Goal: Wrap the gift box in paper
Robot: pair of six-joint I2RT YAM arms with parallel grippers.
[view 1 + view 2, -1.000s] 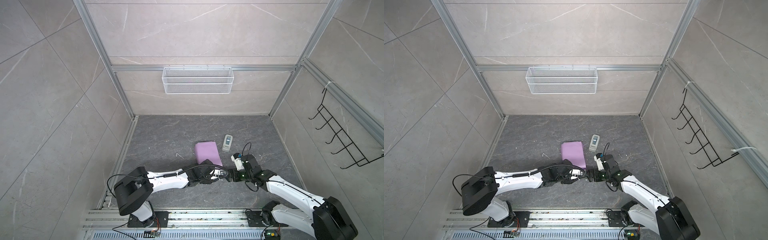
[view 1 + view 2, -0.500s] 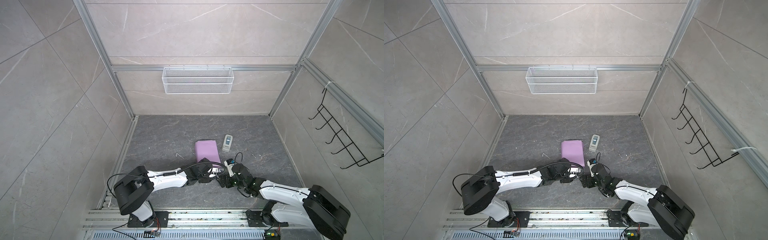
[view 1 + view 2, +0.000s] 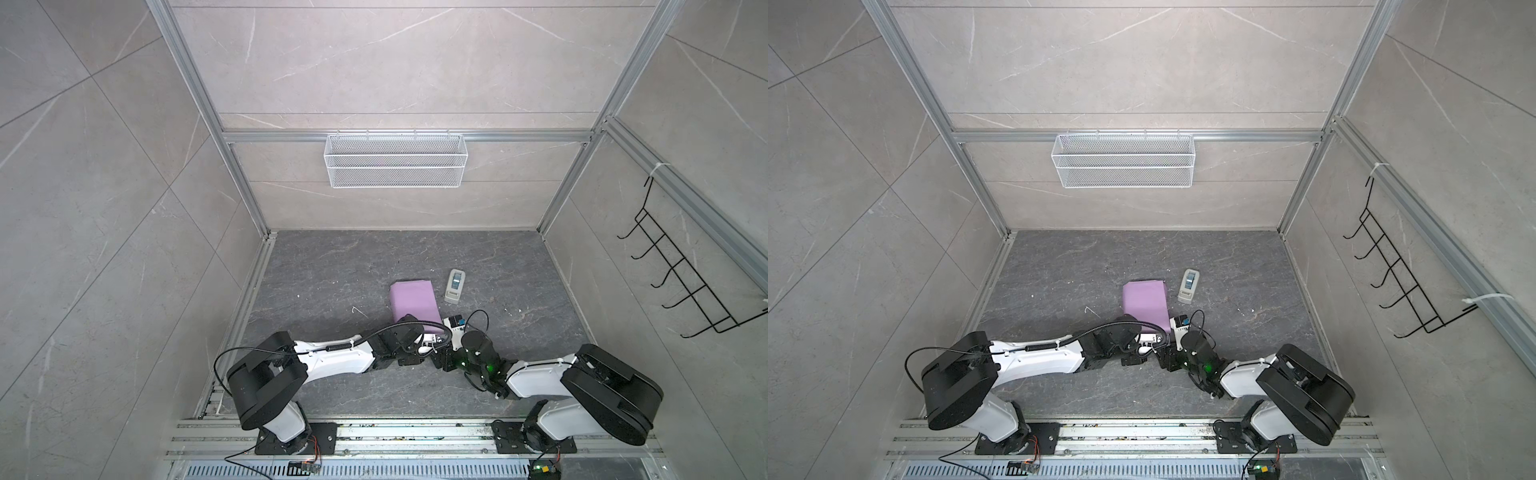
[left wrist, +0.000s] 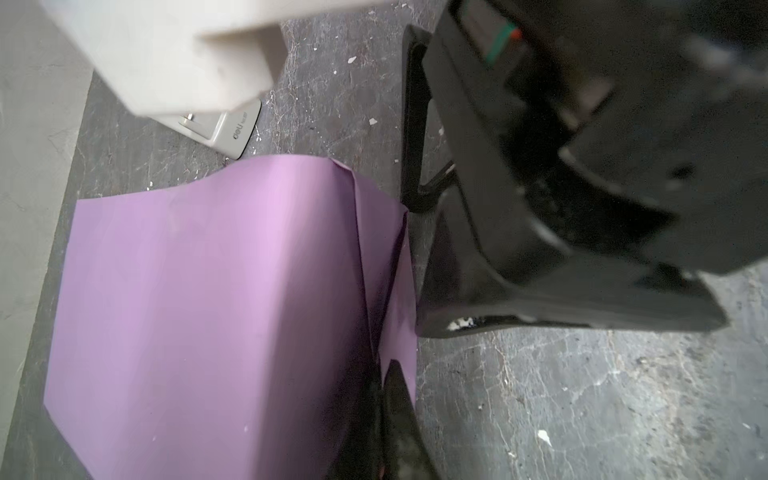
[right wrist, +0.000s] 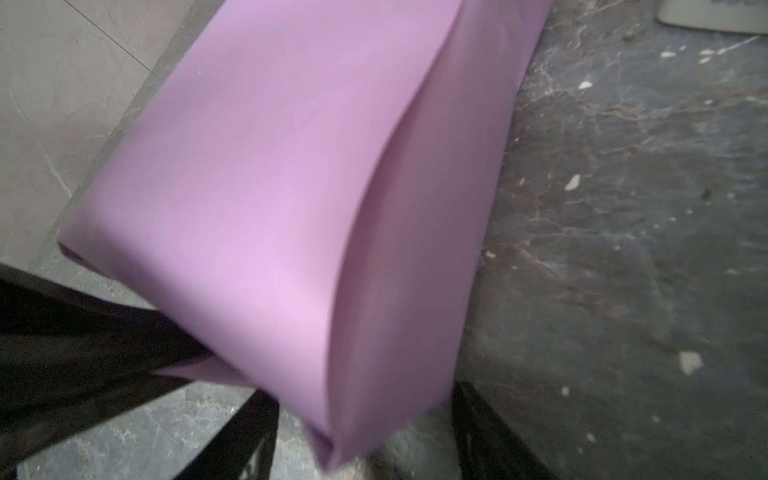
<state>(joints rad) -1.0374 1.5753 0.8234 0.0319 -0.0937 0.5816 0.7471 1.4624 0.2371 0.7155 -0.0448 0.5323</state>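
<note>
The grey table (image 3: 332, 266) carries little. Within 1 second the right arm (image 3: 540, 376) has drawn back from its reach beside the paper (image 3: 413, 301) and now faces its near end from the front edge. The paper, lilac side out, lies about mid-table, folded over with 1 seam along the top. The box is hidden, presumably inside. The left tool (image 4: 388, 419) is clamped as before and appears to pinch the near end flap. The right tool (image 5: 363, 392) has narrowed, its 2 fingers still apart at either side of that end, gripping nothing. Folding that end looks next. The device (image 3: 454, 285) lies just beside the paper's far end. Its label (image 4: 239, 126) reads "deli", and the smaller print is illegible.
</note>
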